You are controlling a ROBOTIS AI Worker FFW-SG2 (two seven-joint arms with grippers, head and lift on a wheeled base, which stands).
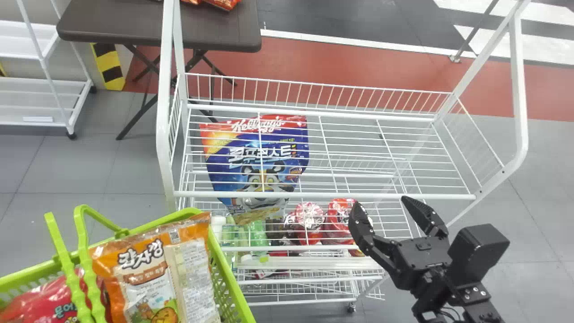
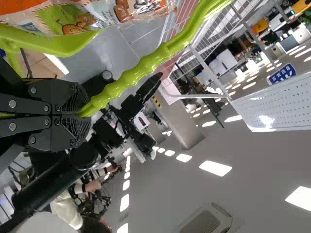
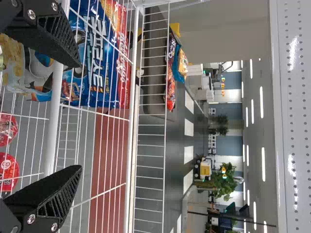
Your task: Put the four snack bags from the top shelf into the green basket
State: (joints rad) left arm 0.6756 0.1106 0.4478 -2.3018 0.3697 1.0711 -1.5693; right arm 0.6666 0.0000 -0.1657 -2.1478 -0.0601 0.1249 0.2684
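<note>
My right gripper [image 1: 381,204] stands open at the front right edge of the wire top shelf [image 1: 323,196]; in the right wrist view, the same gripper [image 3: 77,116] has its fingers wide apart. An orange snack bag [image 1: 143,273] lies in the green basket [image 1: 231,278] at the head view's lower left, beside a red bag [image 1: 45,300] partly hidden by the handles. In the left wrist view my left gripper [image 2: 83,112] is shut on the green basket handle [image 2: 146,63].
Behind the shelf wires shows a blue Kellogg's bag [image 1: 260,166]. Red packages [image 1: 309,220] and bottles [image 1: 258,233] sit lower in the rack. White posts [image 1: 518,89] rise at the rack's ends. A dark table [image 1: 112,22] with red packages stands behind.
</note>
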